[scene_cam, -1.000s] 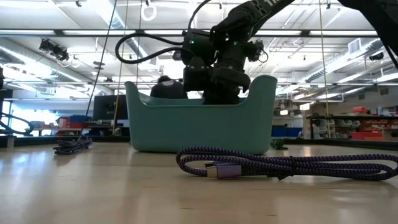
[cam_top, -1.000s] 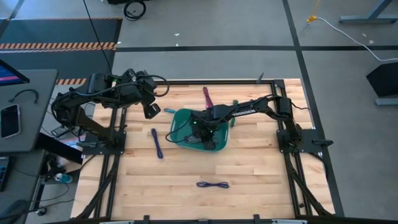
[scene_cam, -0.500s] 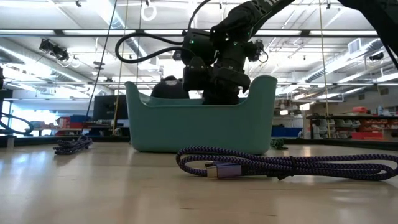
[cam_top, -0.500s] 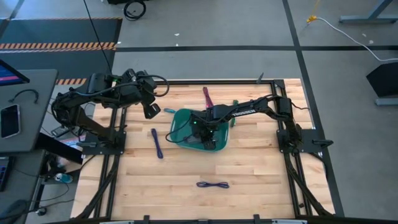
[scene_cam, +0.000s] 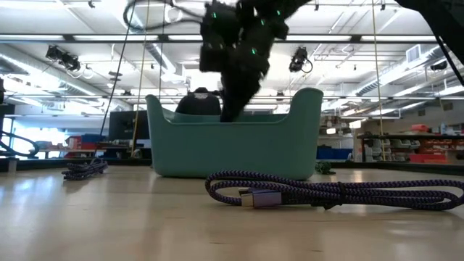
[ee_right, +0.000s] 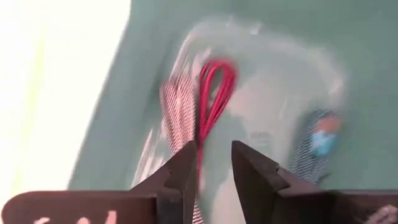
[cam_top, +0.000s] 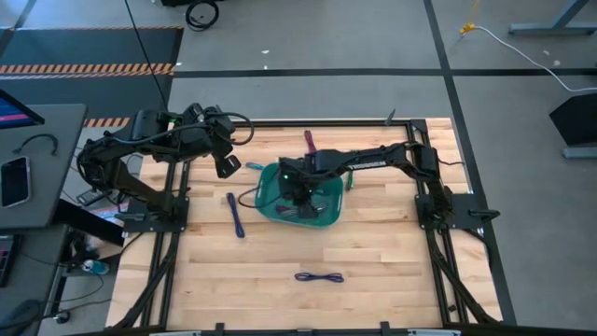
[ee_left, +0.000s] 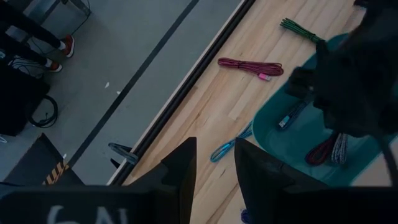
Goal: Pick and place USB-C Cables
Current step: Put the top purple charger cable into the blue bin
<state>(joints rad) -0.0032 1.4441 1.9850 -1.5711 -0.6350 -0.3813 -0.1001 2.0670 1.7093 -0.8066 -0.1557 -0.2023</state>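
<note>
A teal bin sits mid-table. In the right wrist view a red cable, a grey-white cable and a blue-tipped cable lie on its floor. My right gripper hangs above the bin's floor, empty, its fingers a narrow gap apart. On the table lie a purple cable left of the bin, another purple cable near the front edge, a maroon cable, a green cable and a teal cable. My left gripper waits left of the bin, narrowly open and empty.
The right arm reaches across the bin's far right side. A black metal frame borders the table. The near purple cable lies in front of the bin in the low view. Bare wood lies near the front edge.
My right gripper has risen within the bin and shifted a little toward the table's left and far side; it was low between the bin's walls and now has its fingertips still below the rim. The bin and the cables on the table have stayed put.
</note>
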